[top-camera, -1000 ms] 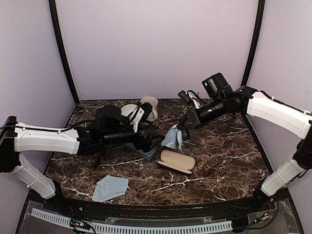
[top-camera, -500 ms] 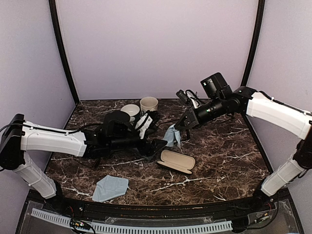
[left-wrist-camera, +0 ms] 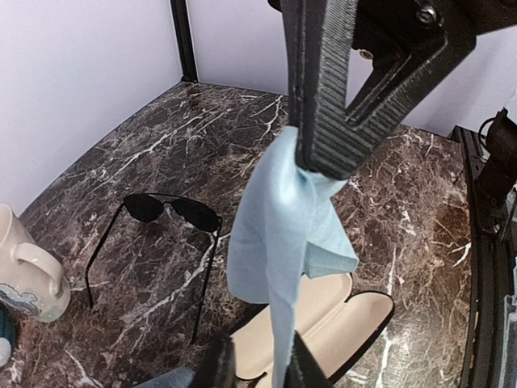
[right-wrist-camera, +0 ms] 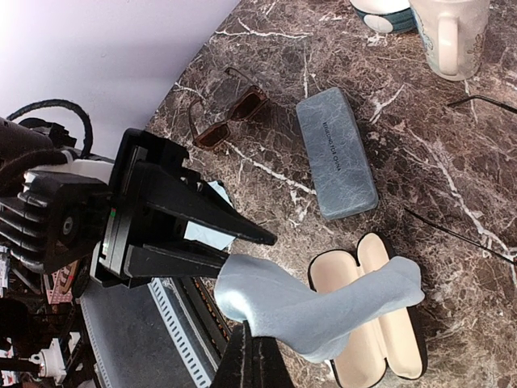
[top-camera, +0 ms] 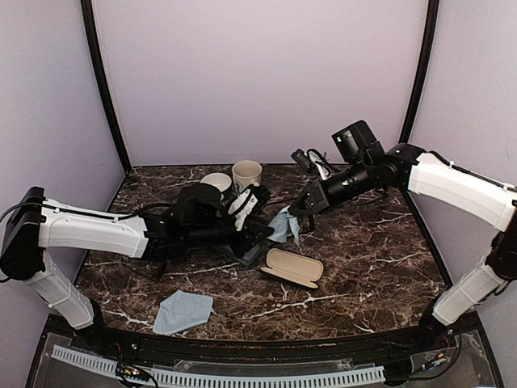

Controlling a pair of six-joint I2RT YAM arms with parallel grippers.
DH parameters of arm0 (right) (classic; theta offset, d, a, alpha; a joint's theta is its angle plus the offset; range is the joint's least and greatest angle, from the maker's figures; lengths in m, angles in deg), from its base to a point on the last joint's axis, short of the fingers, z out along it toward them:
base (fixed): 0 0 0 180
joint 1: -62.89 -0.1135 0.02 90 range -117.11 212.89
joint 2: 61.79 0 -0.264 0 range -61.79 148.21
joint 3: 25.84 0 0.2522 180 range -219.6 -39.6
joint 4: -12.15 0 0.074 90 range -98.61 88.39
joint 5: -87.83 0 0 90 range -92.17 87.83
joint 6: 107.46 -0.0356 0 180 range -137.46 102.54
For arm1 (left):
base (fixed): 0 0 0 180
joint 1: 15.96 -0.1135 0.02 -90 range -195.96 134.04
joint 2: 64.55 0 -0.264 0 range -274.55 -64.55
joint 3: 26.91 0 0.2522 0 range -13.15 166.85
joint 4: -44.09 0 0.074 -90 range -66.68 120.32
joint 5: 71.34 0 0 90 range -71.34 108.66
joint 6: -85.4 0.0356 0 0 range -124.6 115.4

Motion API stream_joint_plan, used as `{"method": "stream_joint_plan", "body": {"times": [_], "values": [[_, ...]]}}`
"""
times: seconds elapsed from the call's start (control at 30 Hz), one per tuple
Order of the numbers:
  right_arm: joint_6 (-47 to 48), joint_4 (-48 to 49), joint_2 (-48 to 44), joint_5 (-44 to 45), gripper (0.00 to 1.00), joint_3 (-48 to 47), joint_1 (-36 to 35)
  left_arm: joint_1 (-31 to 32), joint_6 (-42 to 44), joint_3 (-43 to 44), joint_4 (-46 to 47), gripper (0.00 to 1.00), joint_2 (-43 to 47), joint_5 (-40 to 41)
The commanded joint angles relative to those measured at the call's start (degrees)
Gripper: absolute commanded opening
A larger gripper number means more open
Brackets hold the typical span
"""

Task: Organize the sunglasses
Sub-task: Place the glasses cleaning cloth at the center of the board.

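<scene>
Wire sunglasses (left-wrist-camera: 174, 210) on table (left-wrist-camera: 161, 137), apart from left tool (left-wrist-camera: 258, 365); its grip on cloth (left-wrist-camera: 279, 242) unclear; right tool (right-wrist-camera: 252, 354) pinching cloth.

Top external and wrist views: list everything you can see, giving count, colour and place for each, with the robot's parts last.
wire-framed sunglasses: one, black, on the table
thick-framed sunglasses: one, brown, beside the hard case
hard case: one, grey-blue, shut, mid-table
oval case: one, black with cream lining, open, centre front
held cloth: one, light blue, hanging over the oval case
loose cloth: one, light blue, front left
mug: one, cream, at the back
bowl: one, cream, left of the mug
table: one, dark marble
left gripper: one, black, jaws either side of the held cloth's lower end
right gripper: one, black, shut on the held cloth's top
</scene>
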Motion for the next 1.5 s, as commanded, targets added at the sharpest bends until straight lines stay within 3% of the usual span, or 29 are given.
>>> {"method": "stream_joint_plan", "body": {"times": [0.0,0.1,0.43,0.8,1.1,1.47], "values": [[0.2,1.7,0.4,0.3,0.0,0.3,-0.5,0.2,0.2,1.7,-2.1,0.1,0.3,-1.1],[1.3,0.9,0.7,1.0,0.0,1.0,-0.5,0.2,-0.4,1.9,-4.2,0.0,1.5,-1.0],[2.5,1.5,2.5,-1.7,0.0,4.1,-5.2,1.0,-5.1,0.3,-19.3,0.0,9.8,-2.7],[-5.6,11.7,1.8,-1.2,0.0,13.0,-17.8,11.7,-14.1,-5.9,-36.7,0.0,20.8,2.3],[-14.2,21.5,-1.1,3.6,0.0,22.8,-22.2,16.9,-22.0,-11.0,-39.8,0.0,21.6,3.0],[-15.0,20.3,3.7,6.0,0.0,22.9,-20.1,16.9,-20.7,-10.5,-36.9,0.0,12.0,9.8]]}}
